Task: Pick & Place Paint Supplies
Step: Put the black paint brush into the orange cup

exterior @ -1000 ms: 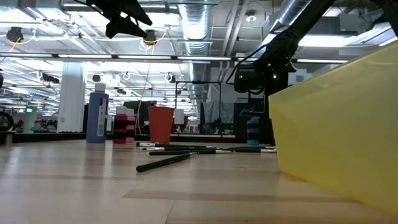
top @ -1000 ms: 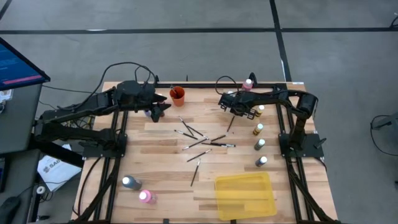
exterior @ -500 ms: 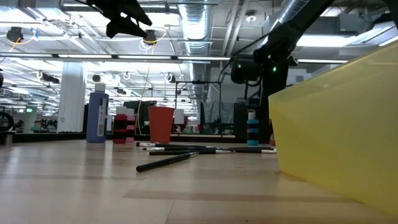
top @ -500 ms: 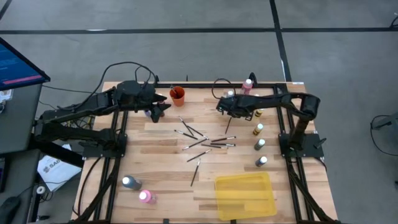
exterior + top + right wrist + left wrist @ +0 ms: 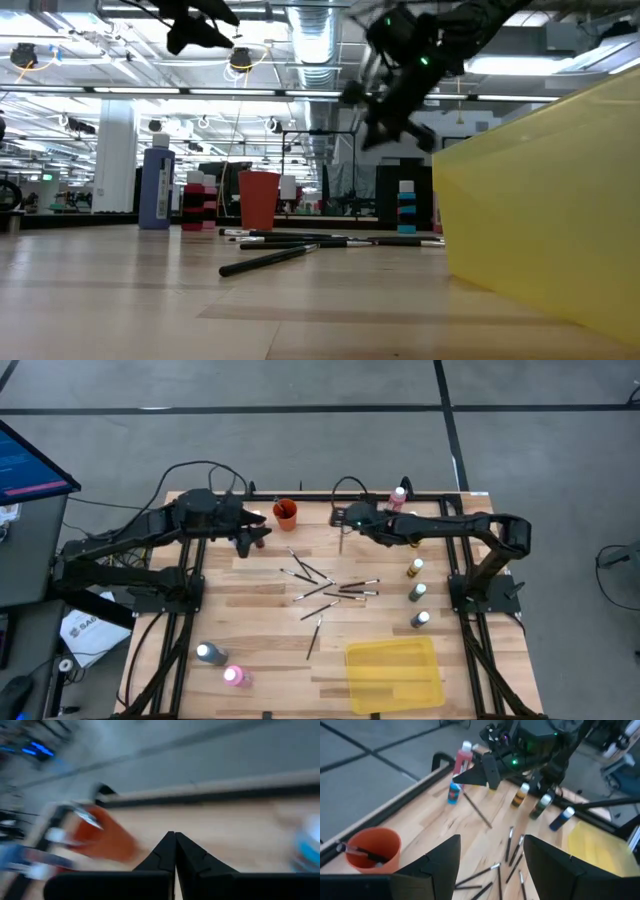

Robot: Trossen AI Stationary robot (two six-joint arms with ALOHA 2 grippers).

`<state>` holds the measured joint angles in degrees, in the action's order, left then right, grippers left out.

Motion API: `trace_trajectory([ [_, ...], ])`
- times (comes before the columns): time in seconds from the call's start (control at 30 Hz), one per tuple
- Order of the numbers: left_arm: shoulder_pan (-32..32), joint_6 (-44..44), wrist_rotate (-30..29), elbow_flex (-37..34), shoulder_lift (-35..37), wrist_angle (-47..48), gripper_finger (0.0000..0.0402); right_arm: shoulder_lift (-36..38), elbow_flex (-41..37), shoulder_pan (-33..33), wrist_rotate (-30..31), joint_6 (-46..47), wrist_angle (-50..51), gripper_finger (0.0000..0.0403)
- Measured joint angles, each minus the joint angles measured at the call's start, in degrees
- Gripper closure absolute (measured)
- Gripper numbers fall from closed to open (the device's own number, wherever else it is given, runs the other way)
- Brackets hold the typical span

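My right gripper (image 5: 346, 520) is over the far middle of the table, right of the orange cup (image 5: 285, 512), and is shut on a thin dark paintbrush (image 5: 477, 811). The left wrist view shows this gripper (image 5: 470, 776) with the brush slanting below it. My left gripper (image 5: 490, 870) hovers open just left of the cup, holding nothing. The cup (image 5: 370, 849) has one brush standing in it. Several more brushes (image 5: 325, 588) lie scattered on the table's middle. White-capped bottles stand along the right edge (image 5: 418, 592), at the far edge (image 5: 399, 495) and near the left corner (image 5: 235, 676). My right gripper pinches the paintbrush near its upper end (image 5: 465, 794) between its two shut fingers. The fingers come roughly level from the table's right, pointing left. The brush slants down below them, lifted clear of the table.
A flat yellow tray (image 5: 393, 673) lies at the near right and fills the right of the low view (image 5: 540, 200). Blue and red bottles (image 5: 155, 190) stand by the cup under my left arm. Bare wood lies between the brush pile and the near-left bottles.
My right gripper has moved toward the table's left and far edge, toward the orange cup, and has risen. It has carried the paintbrush along, shut the whole time. My left gripper has stayed open beside the cup.
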<state>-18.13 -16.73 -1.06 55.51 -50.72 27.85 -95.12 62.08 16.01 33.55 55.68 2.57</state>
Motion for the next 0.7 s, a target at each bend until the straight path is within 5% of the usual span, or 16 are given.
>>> trace_trajectory([
  [0.4, 0.0, -0.22, -2.19, 0.0, 8.84, 0.11, 0.019, -15.89, 21.67, -0.32, 1.07, -39.33, -22.6, 0.0403],
  [0.7, 0.0, 0.07, -2.56, 0.0, 10.29, 0.23, 0.019, -30.48, 39.06, 2.07, -2.7, -42.9, -24.7, 0.0403],
])
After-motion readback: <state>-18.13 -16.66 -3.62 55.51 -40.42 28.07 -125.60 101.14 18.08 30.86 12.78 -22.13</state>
